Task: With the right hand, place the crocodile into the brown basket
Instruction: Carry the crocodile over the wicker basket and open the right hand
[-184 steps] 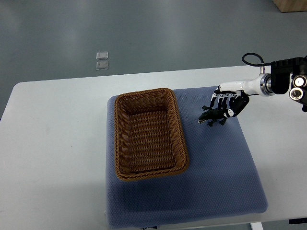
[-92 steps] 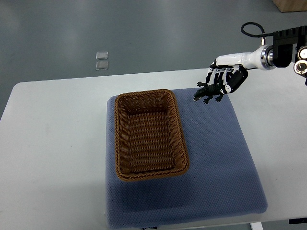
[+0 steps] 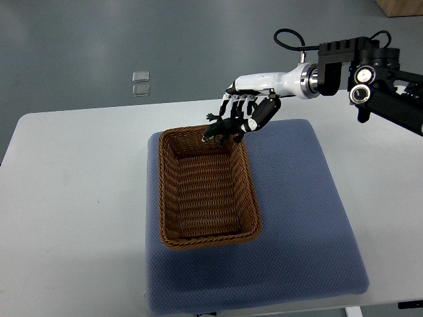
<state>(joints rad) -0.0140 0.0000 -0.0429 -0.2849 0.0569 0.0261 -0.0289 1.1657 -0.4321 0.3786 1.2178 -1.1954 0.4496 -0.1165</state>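
Over brown basket (image 3: 173, 198) far rim: right hand (image 3: 248, 109), fingers curled round crocodile (image 3: 220, 129); interior open below.

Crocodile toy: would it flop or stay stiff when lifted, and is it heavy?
Probably stiff: the crocodile juts sideways from the right hand without drooping. Likely light: it is small beside the hand holding it over the basket. Its splayed legs suggest it would not roll.
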